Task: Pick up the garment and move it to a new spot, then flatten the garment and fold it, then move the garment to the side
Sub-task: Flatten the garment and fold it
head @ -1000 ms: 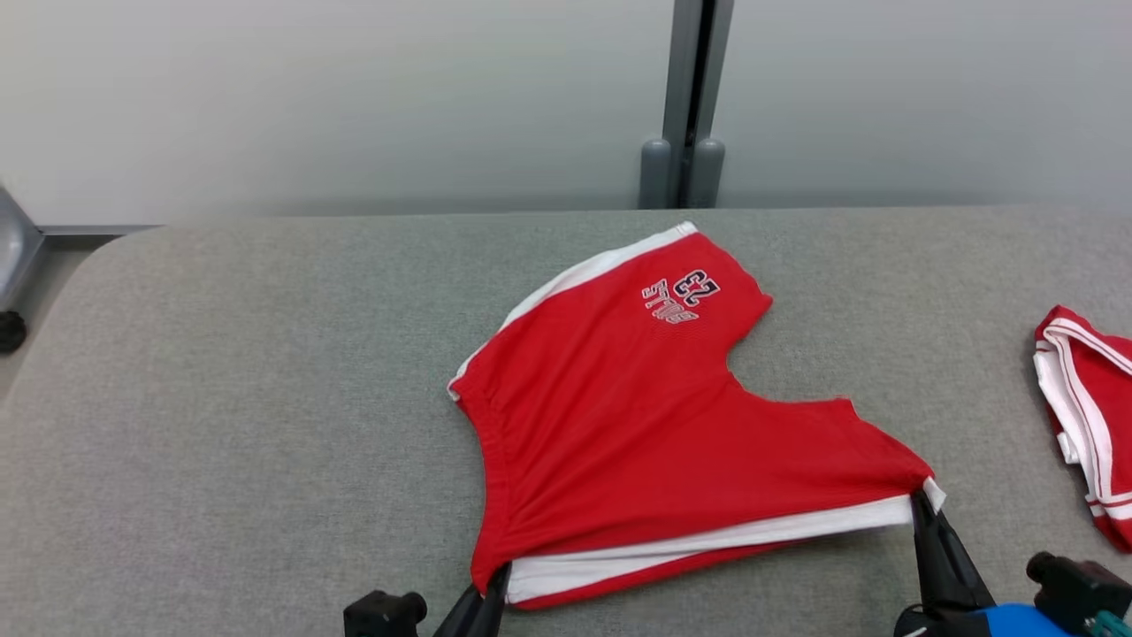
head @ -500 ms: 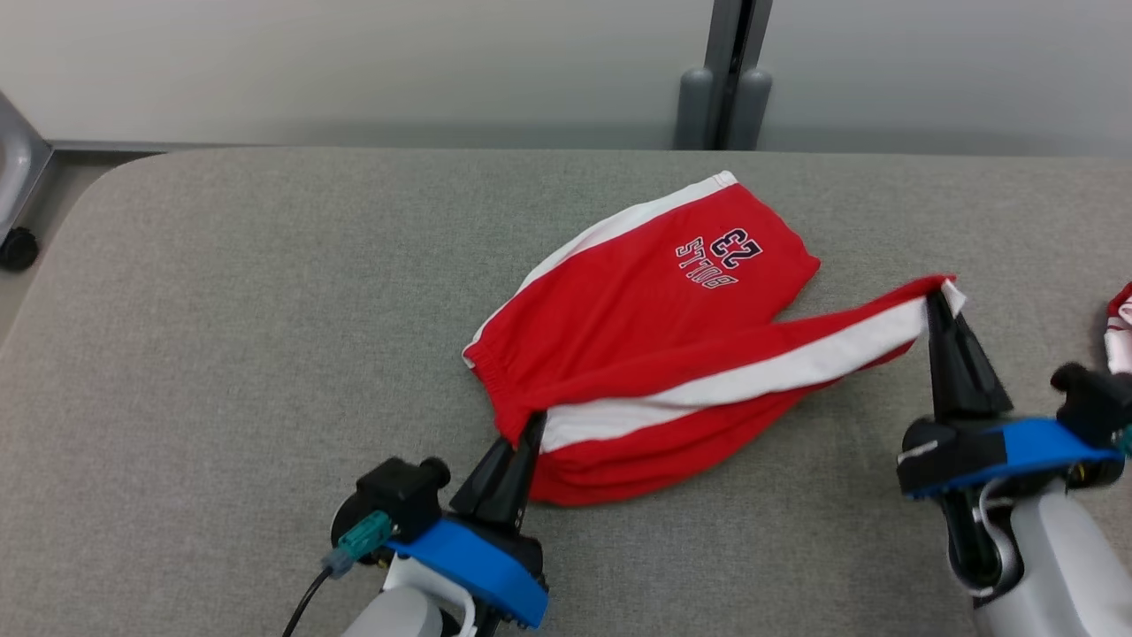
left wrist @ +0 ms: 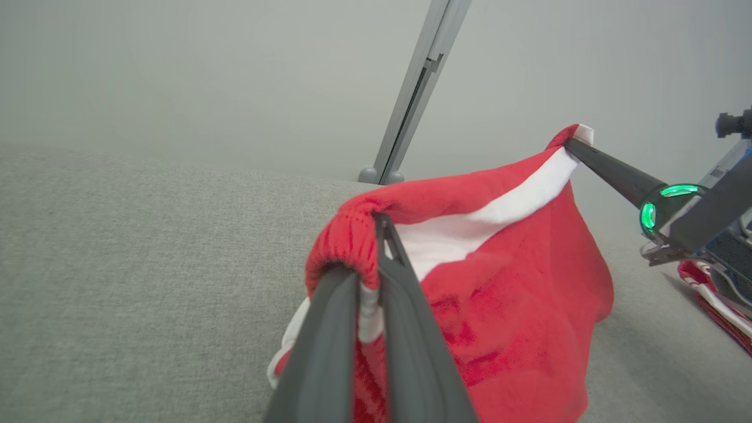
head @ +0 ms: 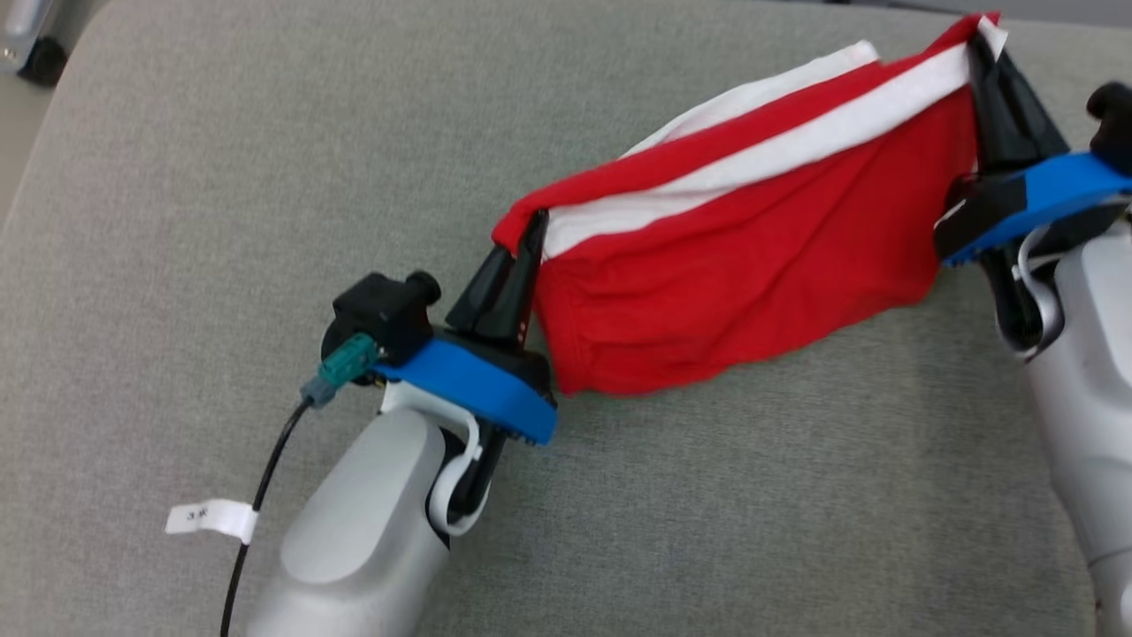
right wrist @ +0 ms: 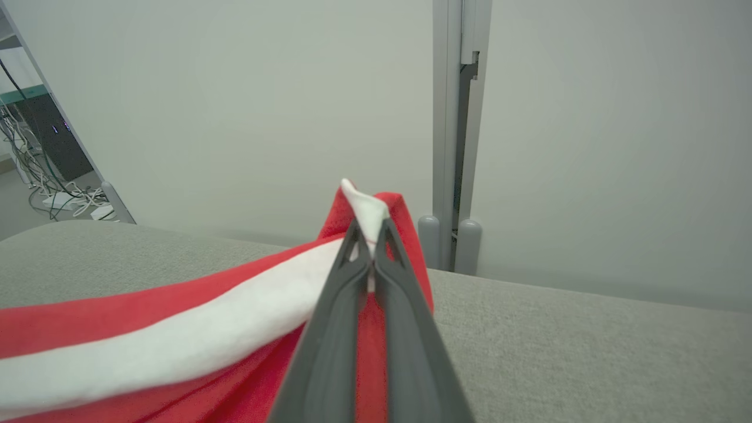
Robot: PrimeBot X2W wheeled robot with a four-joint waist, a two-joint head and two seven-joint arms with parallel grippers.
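Observation:
The garment (head: pixel 752 257), red shorts with a white side stripe, hangs stretched between my two grippers above the grey padded table (head: pixel 221 177). My left gripper (head: pixel 533 223) is shut on the gathered waistband corner at the garment's left end. My right gripper (head: pixel 979 40) is shut on the white-tipped corner at the upper right. The left wrist view has my left gripper (left wrist: pixel 370 258) pinching the red elastic edge, the garment (left wrist: pixel 517 264) sagging below, and the right gripper (left wrist: pixel 573 147) at the far corner. In the right wrist view, my right gripper (right wrist: pixel 367 228) clamps the garment (right wrist: pixel 176 329).
A second red and white garment (left wrist: pixel 717 305) lies on the table at the right. A grey post (right wrist: pixel 455 117) stands against the pale wall behind the far edge. Cables and equipment (right wrist: pixel 53 176) sit off the table's left end.
Both grippers have lifted the garment's near edge off the table and carried it up and away, so it now hangs between them. The head camera has tilted down.

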